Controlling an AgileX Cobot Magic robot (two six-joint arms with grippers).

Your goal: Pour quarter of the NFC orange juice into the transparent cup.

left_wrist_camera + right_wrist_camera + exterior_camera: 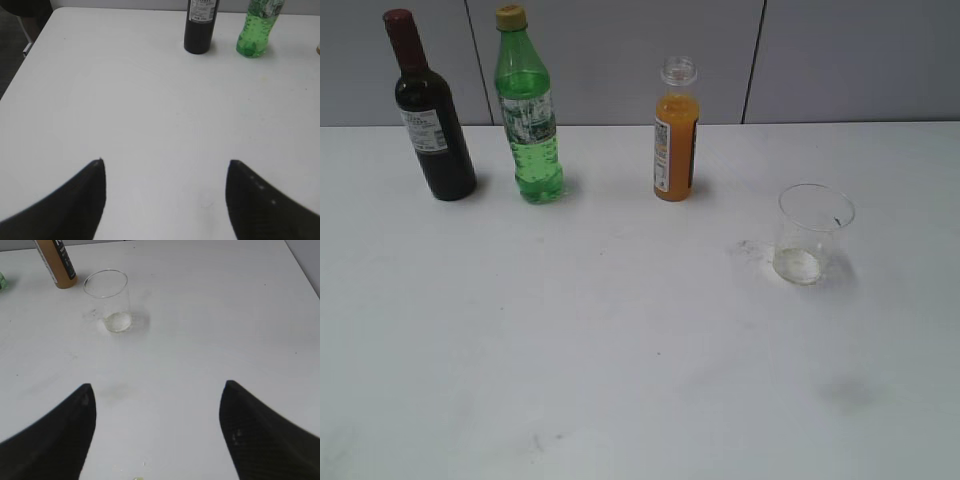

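The NFC orange juice (676, 145) stands upright and capless at the back middle of the white table (620, 330); its lower part shows in the right wrist view (57, 262). The transparent cup (813, 233) stands upright to its right and nearer, and it shows in the right wrist view (111, 300). It holds no juice that I can see. My left gripper (165, 162) is open and empty above bare table. My right gripper (157, 385) is open and empty, well short of the cup. Neither gripper shows in the exterior view.
A dark wine bottle (432, 112) and a green bottle with a yellow cap (528, 110) stand at the back left; both show in the left wrist view, the wine bottle (200, 25) and the green bottle (257, 27). A grey wall runs behind the table.
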